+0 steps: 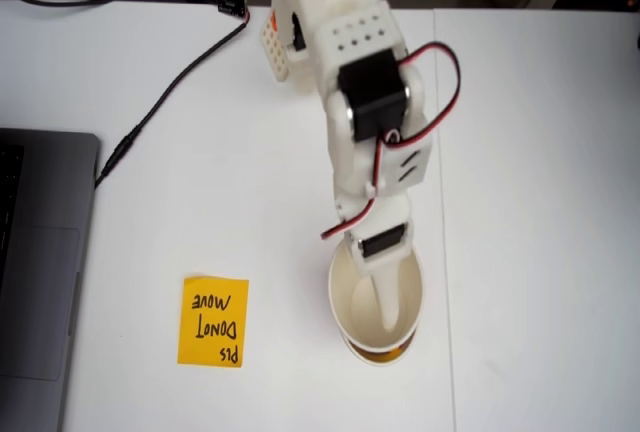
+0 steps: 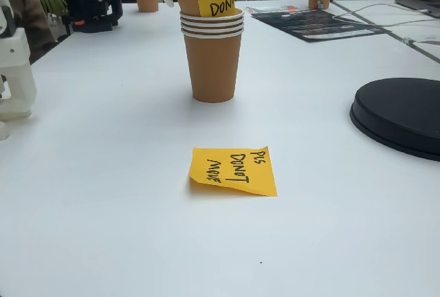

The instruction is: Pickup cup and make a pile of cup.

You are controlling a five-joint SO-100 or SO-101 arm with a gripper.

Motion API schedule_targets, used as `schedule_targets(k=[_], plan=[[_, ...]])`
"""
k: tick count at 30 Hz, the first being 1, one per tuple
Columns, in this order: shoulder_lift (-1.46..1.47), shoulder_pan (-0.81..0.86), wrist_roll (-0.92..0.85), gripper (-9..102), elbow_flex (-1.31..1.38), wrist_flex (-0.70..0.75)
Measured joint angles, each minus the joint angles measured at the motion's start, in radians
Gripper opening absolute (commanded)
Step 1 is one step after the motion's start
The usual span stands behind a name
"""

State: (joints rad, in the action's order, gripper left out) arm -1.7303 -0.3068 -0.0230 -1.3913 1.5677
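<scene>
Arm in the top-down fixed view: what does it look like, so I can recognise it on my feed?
The arm is white printed plastic with black servo blocks set into its joints. Red and black cables loop along its side. One panel carries a grid of small round holes. Its white pincer tapers to slim fingers.

White table (image 1: 540, 202) under even, diffuse light. A grey laptop (image 1: 40, 272) sits at its left edge in a fixed view; a black round disc (image 2: 402, 115) lies at right in another.
</scene>
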Motion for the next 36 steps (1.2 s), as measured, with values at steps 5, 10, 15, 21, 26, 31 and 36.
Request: schedule_targets(k=[5, 10, 15, 21, 26, 31, 36], plan=[[-0.054, 0.000, 0.000, 37, 0.000, 0.002], [-0.091, 0.000, -0.002, 37, -0.025, 0.002], [-0.161, 0.014, -0.005, 37, -0.121, 0.003], [-0.245, 0.057, -0.003, 37, -0.199, 0.038], [-0.293, 0.089, 0.003, 37, -0.204, 0.038], [-0.334, 0.123, -0.003, 37, -0.207, 0.038], [-0.373, 0.150, -0.005, 37, -0.218, 0.038]])
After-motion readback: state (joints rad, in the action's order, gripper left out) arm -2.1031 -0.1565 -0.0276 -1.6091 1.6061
